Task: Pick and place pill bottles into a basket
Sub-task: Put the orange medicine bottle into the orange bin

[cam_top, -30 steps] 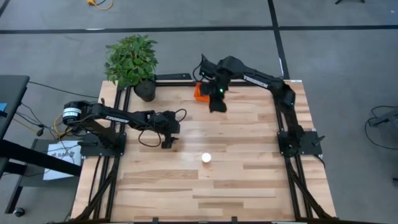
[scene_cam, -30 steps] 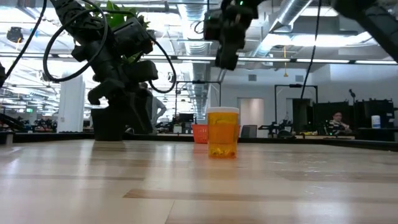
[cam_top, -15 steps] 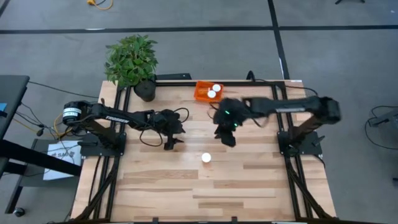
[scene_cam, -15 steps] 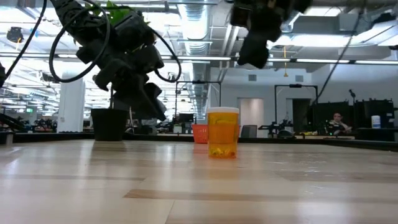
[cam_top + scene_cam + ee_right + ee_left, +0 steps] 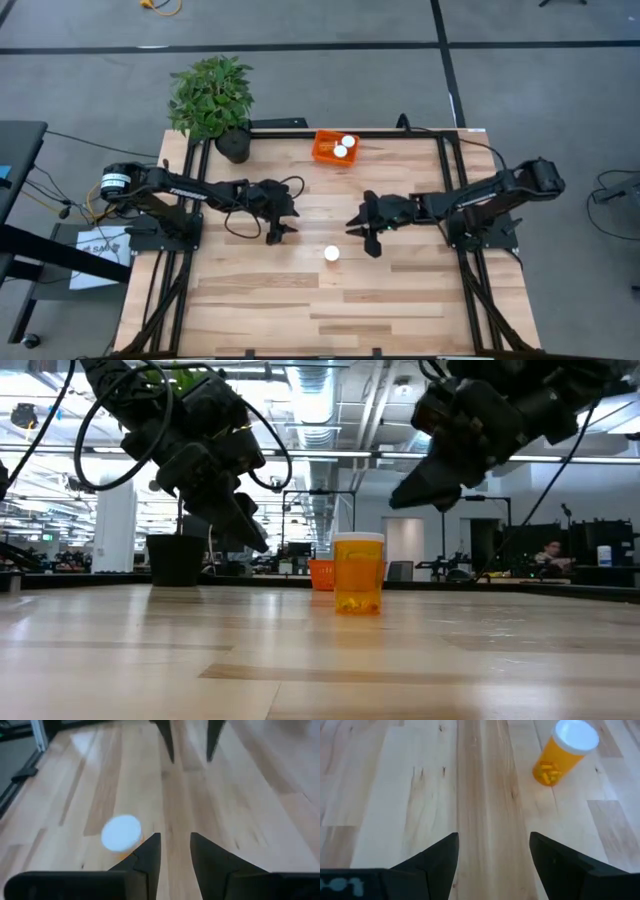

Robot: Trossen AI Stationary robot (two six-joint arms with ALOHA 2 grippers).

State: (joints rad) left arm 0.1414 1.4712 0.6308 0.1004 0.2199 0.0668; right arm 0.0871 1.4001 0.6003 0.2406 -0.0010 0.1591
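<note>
One pill bottle (image 5: 332, 254), orange with a white cap, stands upright on its base on the wooden table; it also shows in the low view (image 5: 358, 573), the left wrist view (image 5: 563, 751) and the right wrist view (image 5: 121, 833). The orange basket (image 5: 322, 150) stands at the table's far edge with two white-capped bottles (image 5: 344, 147) in it. My left gripper (image 5: 279, 234) is open and empty, left of the standing bottle. My right gripper (image 5: 363, 232) is open and empty, just right of and beyond the bottle, above the table.
A potted plant (image 5: 212, 98) in a black pot stands at the table's far left corner. Bare wood lies between the bottle and the near edge. My two grippers face each other across the table's middle, the left one's fingers (image 5: 167, 740) showing in the right wrist view.
My right gripper has left the basket and swung toward the table's near edge and down, ending low beside the standing bottle. The basket, covered by the gripper before, now shows two bottles inside. My left gripper has shifted slightly toward the bottle.
</note>
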